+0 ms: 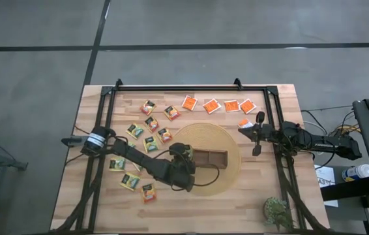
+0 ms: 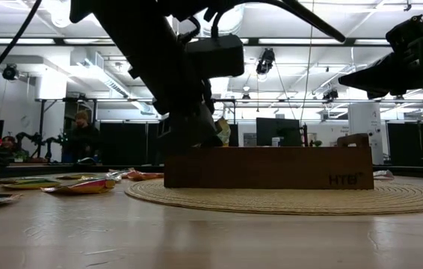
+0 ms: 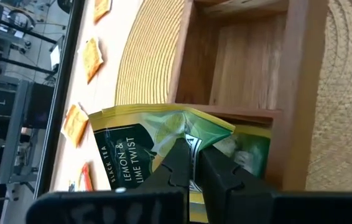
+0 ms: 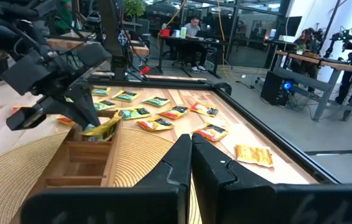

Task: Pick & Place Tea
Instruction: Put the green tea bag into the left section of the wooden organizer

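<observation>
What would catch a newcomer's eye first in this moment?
The left end effector, shut on a green lemon-and-lime tea sachet, holds it over the end compartment of the wooden tray on the round woven mat. Around it, loose sachets lie scattered across the table, with orange ones in a row along its far edge.

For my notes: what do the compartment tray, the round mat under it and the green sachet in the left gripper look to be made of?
Tray: brown wood with visible grain, smooth, seemingly unpainted.
Round mat: looks like woven straw or similar plant fibre, coiled in ridged yellow-tan rings.
Green sachet: probably printed foil or coated paper; it is glossy and creases where the left gripper pinches it.
</observation>
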You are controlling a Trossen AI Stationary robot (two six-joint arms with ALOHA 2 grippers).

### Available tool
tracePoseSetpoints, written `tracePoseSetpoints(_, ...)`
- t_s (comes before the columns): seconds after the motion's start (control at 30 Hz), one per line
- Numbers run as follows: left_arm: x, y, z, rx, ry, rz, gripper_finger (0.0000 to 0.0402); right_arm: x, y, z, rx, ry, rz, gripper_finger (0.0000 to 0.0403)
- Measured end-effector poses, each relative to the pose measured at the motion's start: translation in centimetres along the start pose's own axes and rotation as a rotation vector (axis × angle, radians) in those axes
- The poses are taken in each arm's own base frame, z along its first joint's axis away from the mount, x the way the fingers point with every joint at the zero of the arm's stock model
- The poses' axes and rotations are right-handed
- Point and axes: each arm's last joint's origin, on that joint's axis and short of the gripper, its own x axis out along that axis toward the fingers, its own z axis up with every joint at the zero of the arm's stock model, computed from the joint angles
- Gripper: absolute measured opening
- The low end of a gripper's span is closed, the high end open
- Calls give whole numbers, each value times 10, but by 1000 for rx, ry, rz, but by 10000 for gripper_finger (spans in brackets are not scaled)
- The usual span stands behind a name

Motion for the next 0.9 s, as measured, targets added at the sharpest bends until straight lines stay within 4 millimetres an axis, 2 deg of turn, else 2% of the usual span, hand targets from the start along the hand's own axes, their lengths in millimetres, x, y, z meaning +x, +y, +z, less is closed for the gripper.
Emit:
tracePoseSetpoints(0.4, 0, 0, -1, 11, 5, 1, 24, 0, 0, 0, 0, 0, 0, 8)
tracePoseSetpoints(0.73, 0, 0, -1, 20, 4, 13, 115, 0, 0, 0, 0, -1, 0, 8)
tracePoseSetpoints(0.9, -1, -1, -1, 23, 2, 11, 140, 0, 0, 0, 0, 0, 0, 8)
